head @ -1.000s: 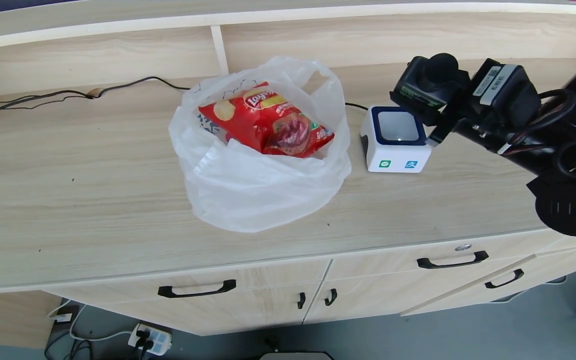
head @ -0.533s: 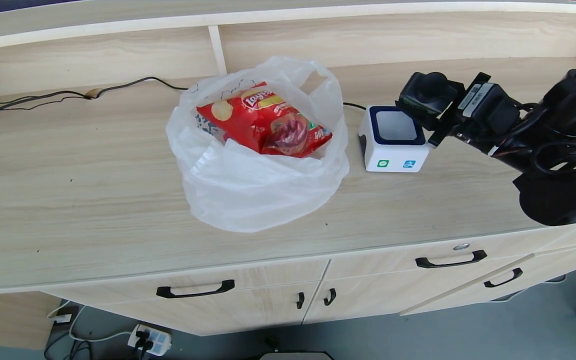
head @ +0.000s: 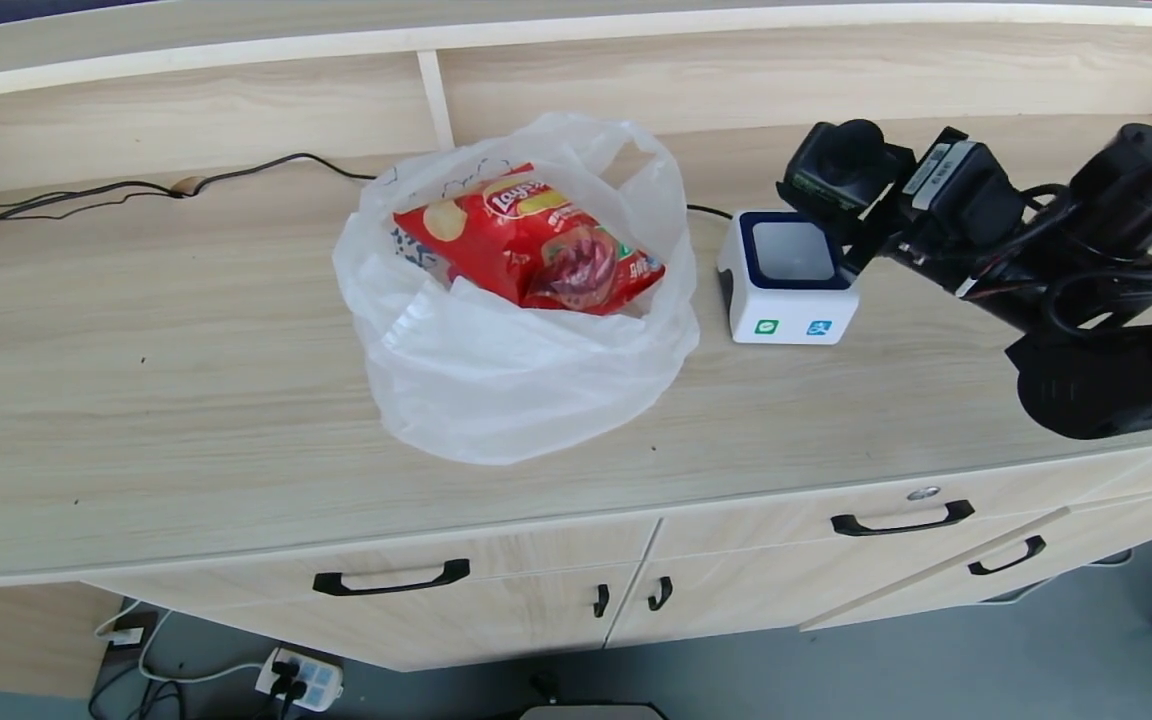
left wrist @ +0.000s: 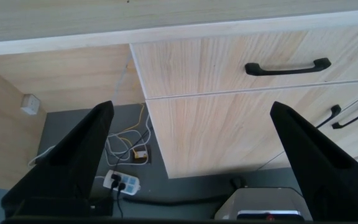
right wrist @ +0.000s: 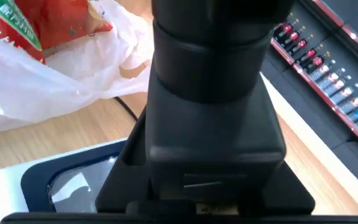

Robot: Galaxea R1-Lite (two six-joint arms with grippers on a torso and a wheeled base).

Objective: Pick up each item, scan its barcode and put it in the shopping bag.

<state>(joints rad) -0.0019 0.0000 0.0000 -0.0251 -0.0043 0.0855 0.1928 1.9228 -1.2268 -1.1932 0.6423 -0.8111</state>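
The right gripper (head: 881, 215) holds a black item (head: 836, 160) just above the scanner (head: 786, 295), probably to show its barcode, while the left gripper (left wrist: 190, 109) hangs wide open

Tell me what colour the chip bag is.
Mainly red; the chip bag shows best in the head view.

The right arm (head: 1086, 300) is stretching into the head view from 3 o'clock, with its wrist pointing toward 10 o'clock. The right gripper (head: 876, 215) is clamping a black capped container (head: 836, 165) and holding it aloft. The left gripper (left wrist: 191, 109) is hanging low with its fingers (left wrist: 73, 162) spread wide apart.
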